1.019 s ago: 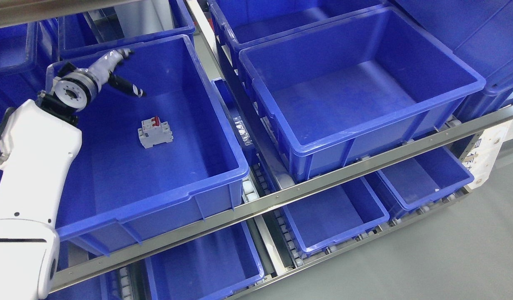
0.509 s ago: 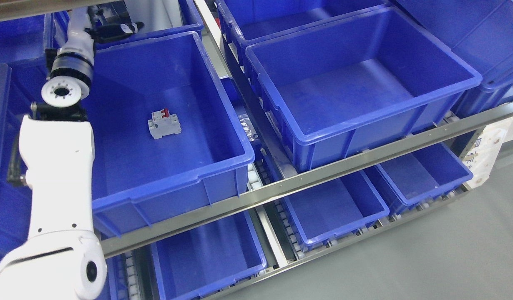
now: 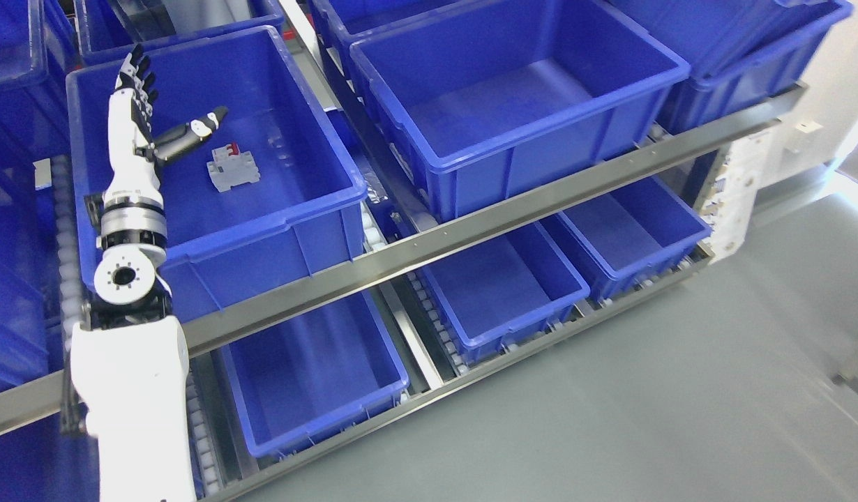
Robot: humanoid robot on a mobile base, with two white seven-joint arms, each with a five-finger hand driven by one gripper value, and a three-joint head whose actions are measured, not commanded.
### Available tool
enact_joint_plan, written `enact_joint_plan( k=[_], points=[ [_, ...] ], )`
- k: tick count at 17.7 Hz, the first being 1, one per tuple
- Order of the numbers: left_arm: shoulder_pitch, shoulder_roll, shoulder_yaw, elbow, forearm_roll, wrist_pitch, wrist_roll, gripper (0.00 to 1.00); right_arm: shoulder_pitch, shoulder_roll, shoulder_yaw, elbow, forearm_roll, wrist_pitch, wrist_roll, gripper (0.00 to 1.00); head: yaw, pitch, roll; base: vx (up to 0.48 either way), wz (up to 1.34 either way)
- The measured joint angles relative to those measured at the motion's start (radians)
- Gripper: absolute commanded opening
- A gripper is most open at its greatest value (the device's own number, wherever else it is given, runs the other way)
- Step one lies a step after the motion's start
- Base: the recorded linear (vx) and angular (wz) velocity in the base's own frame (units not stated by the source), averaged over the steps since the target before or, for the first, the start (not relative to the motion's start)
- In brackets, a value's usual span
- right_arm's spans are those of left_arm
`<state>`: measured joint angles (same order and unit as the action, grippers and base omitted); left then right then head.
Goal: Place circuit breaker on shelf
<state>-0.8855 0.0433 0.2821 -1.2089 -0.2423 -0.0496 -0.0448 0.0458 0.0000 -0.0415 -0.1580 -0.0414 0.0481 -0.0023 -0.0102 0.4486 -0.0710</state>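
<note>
Head view: your left hand (image 3: 137, 118) is raised over the left side of the blue bin (image 3: 213, 230) on the upper shelf level. Its fingers (image 3: 137, 66) are stretched out straight and spread, pointing away from you toward the bin's far wall, and the thumb (image 3: 192, 130) sticks out sideways to the right. The hand holds nothing.

Just beyond the thumb tip, to its right and a little nearer you, you can see the circuit breaker (image 3: 232, 167) lying on the bin floor. It is grey-white with a red toggle on the side facing away from you. It is close to the thumb but not touching it, and it is well clear of the straight fingers, which reach further back and to the left.

Behind the wrist, the white forearm (image 3: 132, 397) runs down past the bin's front rim and the metal shelf rail (image 3: 471, 230) to the bottom edge. To the right of the thumb, past the breaker, a second blue bin (image 3: 513, 146) stands on the same level.
</note>
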Motion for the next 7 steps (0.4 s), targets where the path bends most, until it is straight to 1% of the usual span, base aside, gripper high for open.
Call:
enact_joint_plan(
  k=[3,5,7],
  points=[
    [0.052,-0.012,0.001,-0.085,0.014,-0.001,0.000,1.00,0.000,0.000,0.000,0.000,0.000,0.000,0.000,1.00,0.0000,0.000,0.000,-0.237,-0.12],
    [0.073,-0.019,0.004,-0.126,0.021,-0.001,0.000,1.00,0.000,0.000,0.000,0.000,0.000,0.000,0.000,1.00,0.0000,0.000,0.000,-0.160,-0.11],
    [0.087,-0.023,0.006,-0.158,0.025,-0.001,0.000,1.00,-0.001,0.000,0.000,0.000,0.000,0.000,0.000,1.00,0.0000,0.000,0.000,-0.033,-0.09]
  ],
)
